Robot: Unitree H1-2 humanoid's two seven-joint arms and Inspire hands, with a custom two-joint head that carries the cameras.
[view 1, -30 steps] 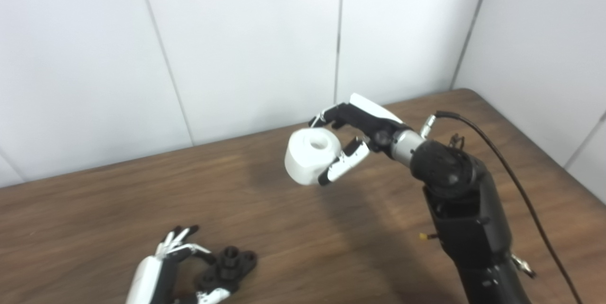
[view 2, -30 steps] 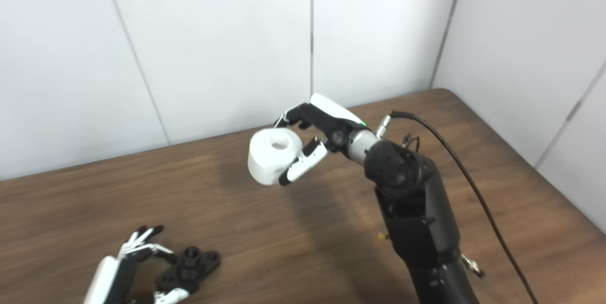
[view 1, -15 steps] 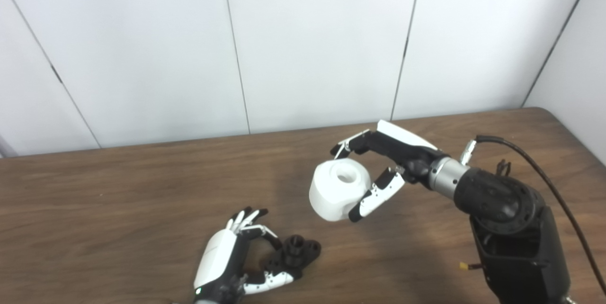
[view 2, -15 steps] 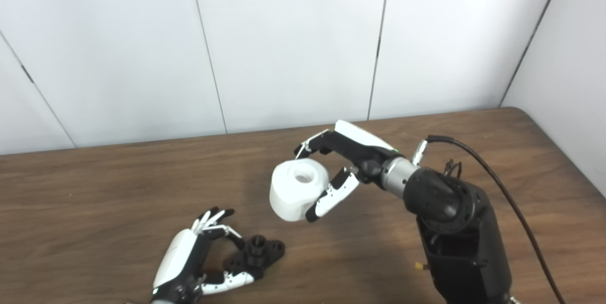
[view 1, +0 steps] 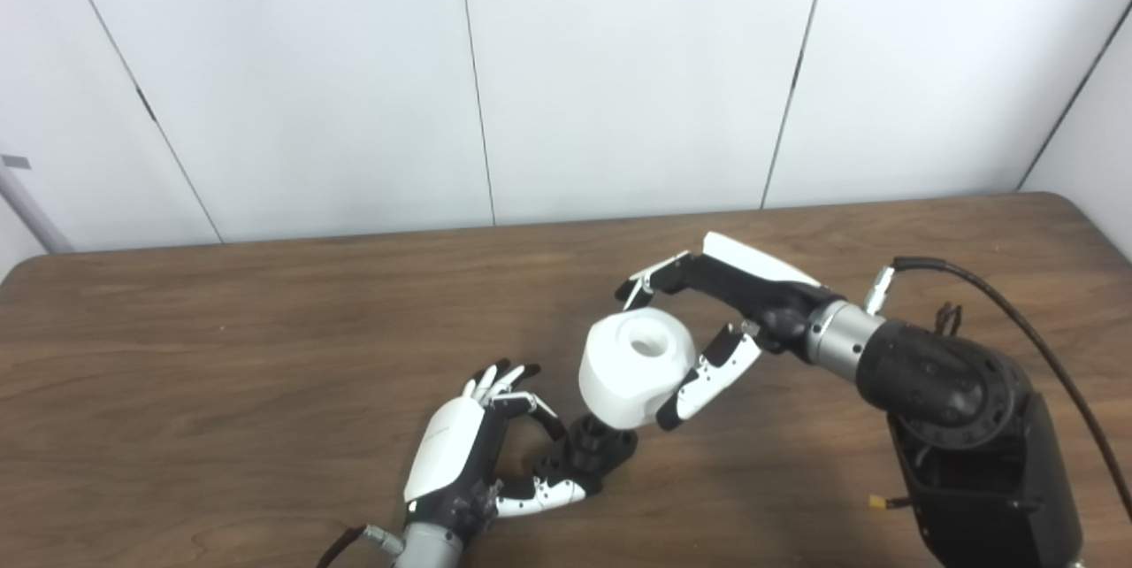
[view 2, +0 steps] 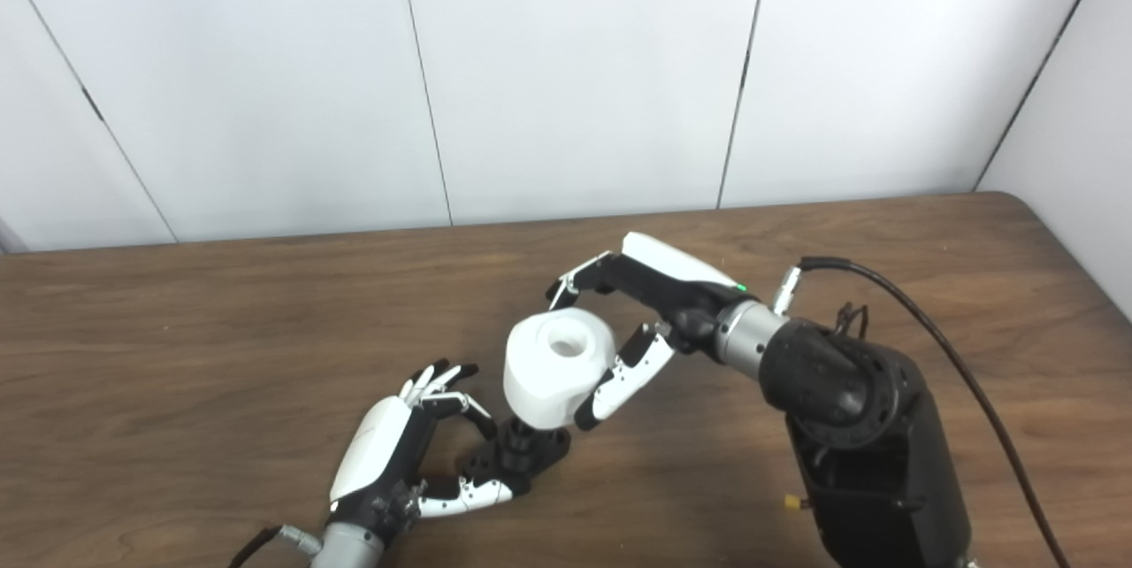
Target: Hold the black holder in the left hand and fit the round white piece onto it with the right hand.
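The black holder [view 1: 591, 455] lies low on the wooden table [view 1: 221, 356], near the front middle. My left hand [view 1: 469, 453] is shut on it, thumb and fingers pinching its left side. The round white piece [view 1: 633, 364], a thick drum with a hole in its top, hangs just above the holder's upright post. My right hand [view 1: 725, 320] is shut on the white piece, fingers over its far side and thumb on its near right side. The piece's bottom edge overlaps the post [view 2: 520, 435] in both eye views; I cannot tell whether they touch.
A black cable [view 1: 999, 303] loops from the right wrist across the table's right part. White wall panels [view 1: 619, 64] stand behind the table's far edge. The table's right corner [view 1: 1070, 201] is rounded.
The camera has swung left, so the whole picture shifted. The right hand has carried the white piece down and towards the holder, now right over its post. The left hand keeps its hold.
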